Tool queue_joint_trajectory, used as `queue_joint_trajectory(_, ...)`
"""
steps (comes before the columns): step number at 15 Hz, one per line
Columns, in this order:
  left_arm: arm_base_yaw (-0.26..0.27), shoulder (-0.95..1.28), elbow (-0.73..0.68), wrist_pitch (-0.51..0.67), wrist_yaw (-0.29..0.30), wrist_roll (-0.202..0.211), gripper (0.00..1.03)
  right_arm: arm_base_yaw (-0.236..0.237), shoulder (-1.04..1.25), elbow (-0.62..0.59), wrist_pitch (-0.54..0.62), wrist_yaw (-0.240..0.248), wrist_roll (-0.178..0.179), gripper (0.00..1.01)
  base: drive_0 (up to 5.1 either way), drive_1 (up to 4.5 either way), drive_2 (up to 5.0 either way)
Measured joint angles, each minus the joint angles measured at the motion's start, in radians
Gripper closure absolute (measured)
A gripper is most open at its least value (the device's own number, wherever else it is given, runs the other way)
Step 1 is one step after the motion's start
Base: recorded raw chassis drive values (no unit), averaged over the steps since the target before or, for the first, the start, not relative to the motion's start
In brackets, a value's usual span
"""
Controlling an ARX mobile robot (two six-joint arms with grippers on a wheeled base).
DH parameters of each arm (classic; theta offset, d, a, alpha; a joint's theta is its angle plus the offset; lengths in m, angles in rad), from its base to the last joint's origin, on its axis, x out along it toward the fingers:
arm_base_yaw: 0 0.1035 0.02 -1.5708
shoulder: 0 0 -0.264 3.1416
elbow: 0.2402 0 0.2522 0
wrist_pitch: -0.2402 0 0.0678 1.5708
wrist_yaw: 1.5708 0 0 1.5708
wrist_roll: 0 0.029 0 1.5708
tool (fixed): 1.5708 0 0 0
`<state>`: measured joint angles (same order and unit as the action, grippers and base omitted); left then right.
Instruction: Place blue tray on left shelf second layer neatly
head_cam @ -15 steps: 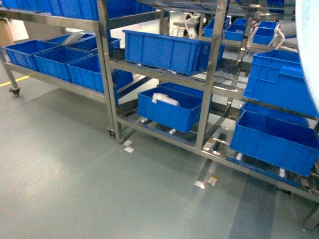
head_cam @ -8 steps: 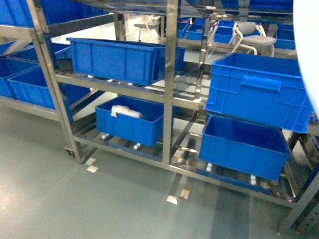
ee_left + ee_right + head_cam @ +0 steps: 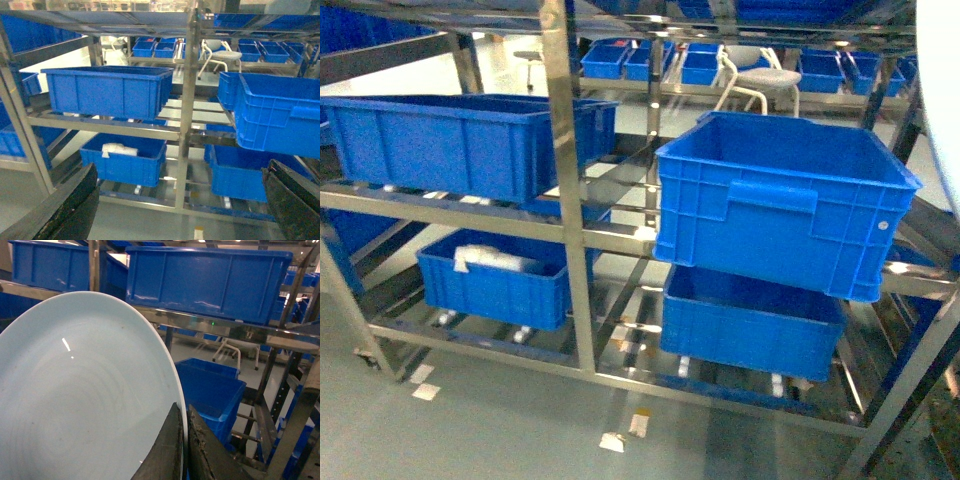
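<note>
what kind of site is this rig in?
Probably a warehouse or factory storeroom: shiny stainless-steel multi-tier racks loaded with deep dark-blue plastic crates, and a smooth grey-green floor. The right gripper pinches a pale sky-blue round tray.

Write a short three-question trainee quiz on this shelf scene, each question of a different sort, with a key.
1. True or false: the right pincer is shut on the rim of the blue tray.
2. Which lower-tier crate holds a white bundle? A) the left crate B) the right crate
3. Fill in: the left pincer holds ____, its jaws spread wide.

Key: 1 true; 2 A; 3 nothing.
</note>
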<state>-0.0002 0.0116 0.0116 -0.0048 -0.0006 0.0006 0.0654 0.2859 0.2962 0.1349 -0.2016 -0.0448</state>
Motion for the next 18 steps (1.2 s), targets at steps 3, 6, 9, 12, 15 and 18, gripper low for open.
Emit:
queue_joint_trajectory(3,-0.001,0.000,0.000,0.000,0.000,0.000,0.05,0.000,0.000,0.000,0.000,0.001,0.000,0.99,-0.6,3.54,-4.7)
queue_joint_trajectory(6,-0.001,0.000,0.000,0.000,0.000,0.000,0.05,0.000,0.000,0.000,-0.001,0.000,0.000,0.99,0.2,4.27,-3.9)
queue_joint_trajectory(9,-0.001,0.000,0.000,0.000,0.001,0.000,0.05,0.000,0.000,0.000,-0.002,0.000,0.000,0.99,0.1,4.17,-4.1)
queue_joint_trajectory(12,-0.001,0.000,0.000,0.000,0.001,0.000,0.05,0.000,0.000,0.000,0.000,0.000,0.000,0.99,0.1,4.18,-4.0)
queue_joint_trajectory(15,-0.001,0.000,0.000,-0.002,0.000,0.000,0.05,0.000,0.001,0.000,-0.002,0.000,0.000,0.99,0.0,1.40,-1.3)
queue_joint_trajectory(18,-0.001,0.000,0.000,0.000,0.000,0.000,0.05,0.000,0.005,0.000,-0.001,0.000,0.000,0.99,0.0,0.00,0.0)
